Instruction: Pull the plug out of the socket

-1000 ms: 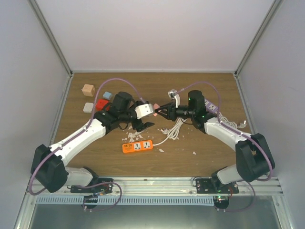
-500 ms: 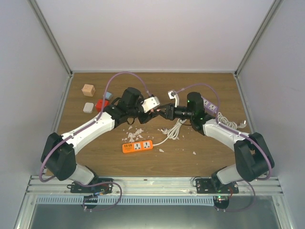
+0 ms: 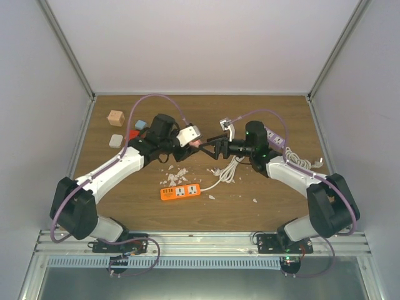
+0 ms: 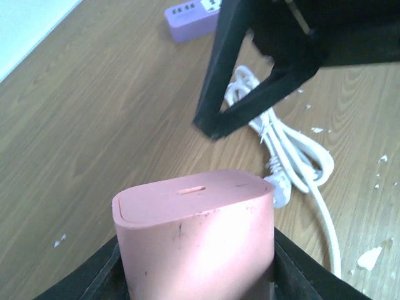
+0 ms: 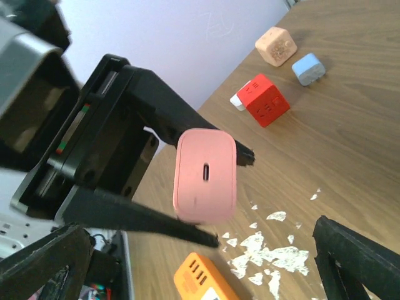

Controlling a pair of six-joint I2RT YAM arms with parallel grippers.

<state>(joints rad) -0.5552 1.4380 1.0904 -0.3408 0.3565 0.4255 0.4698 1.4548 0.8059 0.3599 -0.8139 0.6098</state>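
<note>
Worktop (image 3: 275, 187): brown wood-grain, smooth, low sheen.
Plug (image 4: 194, 231): pink plastic, smooth, satin; bright glare patch and thin dark scuffs on one side.
Left pincer (image 5: 230, 195) and right pincer (image 3: 211, 147): black, matt, plastic look.
Socket (image 3: 180, 192), near centre: orange plastic, smooth.
Purple power strip (image 4: 194, 11), far: smooth plastic, dull.
White cable (image 4: 294, 150): smooth sheath, slight gloss.
White scraps (image 5: 269, 256): thin, ragged, paper-like; material uncertain.
Red cube (image 5: 265, 100): smooth, plastic look.
Tan cube (image 5: 276, 45) and light-blue cube (image 5: 309, 69), far left: matt.
Near rail (image 3: 200, 240): bare metal, brushed.
Arm shells (image 3: 119, 170): white plastic, glossy.
</note>
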